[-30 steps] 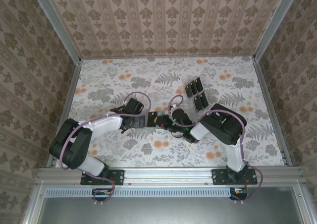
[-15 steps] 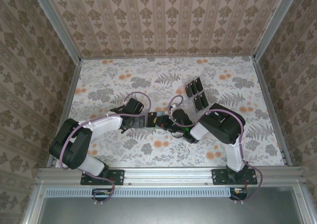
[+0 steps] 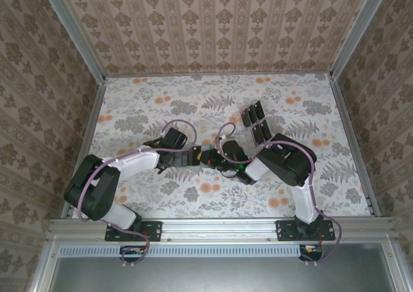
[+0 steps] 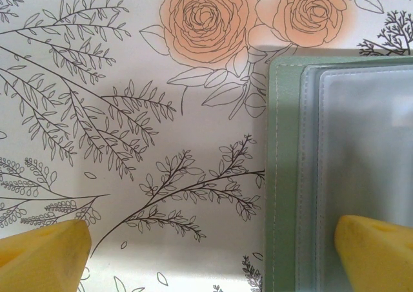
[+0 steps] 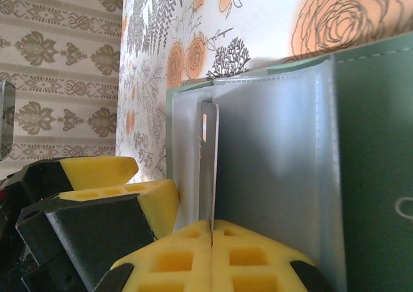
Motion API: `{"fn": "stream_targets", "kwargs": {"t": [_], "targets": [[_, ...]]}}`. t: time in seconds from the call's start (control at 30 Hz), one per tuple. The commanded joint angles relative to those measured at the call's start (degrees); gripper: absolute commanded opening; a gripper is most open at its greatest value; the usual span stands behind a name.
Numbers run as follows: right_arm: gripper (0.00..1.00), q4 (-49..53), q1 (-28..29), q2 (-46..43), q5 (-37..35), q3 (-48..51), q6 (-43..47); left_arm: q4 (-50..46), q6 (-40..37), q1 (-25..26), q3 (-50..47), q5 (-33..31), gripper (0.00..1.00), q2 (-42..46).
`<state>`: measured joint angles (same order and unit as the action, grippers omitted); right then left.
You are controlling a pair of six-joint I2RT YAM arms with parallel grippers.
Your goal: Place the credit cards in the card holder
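- Where the two arms meet at the middle of the bench (image 3: 148, 104), the wallet (image 4: 284, 176) lies open, its green rim outermost and clear sleeves (image 4: 361, 143) inside.
- The left claw (image 4: 206, 253) is spread as wide as it goes and holds nothing.
- One of its yellow fingertips (image 4: 374, 250) is over the wallet's sleeve. The other is over bare bench to the side, well clear of the wallet's edge.
- The right claw (image 5: 213, 237) is fully closed on a card (image 5: 208, 169), pinching its near end so that the card stands edge-on to the wrist camera.
- The card's far end reaches in among the clear sleeves, with one leaf on its left and a wider one on its right. Whether it is actually inside a pocket I cannot tell.
- In the right wrist view, a yellow finger of the left claw sits just left of the card, against the sleeve's near edge.
- Five more cards (image 3: 256, 134) lie flat farther back and to the right, grouped as a row of three and a row of two, well apart from the wallet and from both claws.
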<state>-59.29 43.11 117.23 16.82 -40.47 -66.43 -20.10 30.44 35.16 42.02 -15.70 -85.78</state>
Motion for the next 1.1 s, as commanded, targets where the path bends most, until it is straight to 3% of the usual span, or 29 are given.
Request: {"fn": "stream_targets", "kwargs": {"t": [0.0, 0.33, 0.77, 1.07], "targets": [[0.00, 8.18, 0.26, 2.89, 2.21, -0.46, 0.47, -3.00, 0.87, -0.26, -1.19, -0.57, 1.00, -0.69], [0.01, 15.95, 0.22, 1.69, 2.26, -2.90, 2.28, -5.45, 1.33, -1.85, 1.30, 0.62, 1.00, 2.23], [0.49, 34.80, 0.22, -6.52, 0.04, -9.04, 9.38, -7.09, 1.22, -8.07, 0.94, 1.91, 1.00, 6.28], [0.56, 53.44, 0.27, -12.17, -3.86, -16.62, 17.99, -6.28, 1.60, -8.45, 0.08, 1.69, 1.00, 4.82]]}}
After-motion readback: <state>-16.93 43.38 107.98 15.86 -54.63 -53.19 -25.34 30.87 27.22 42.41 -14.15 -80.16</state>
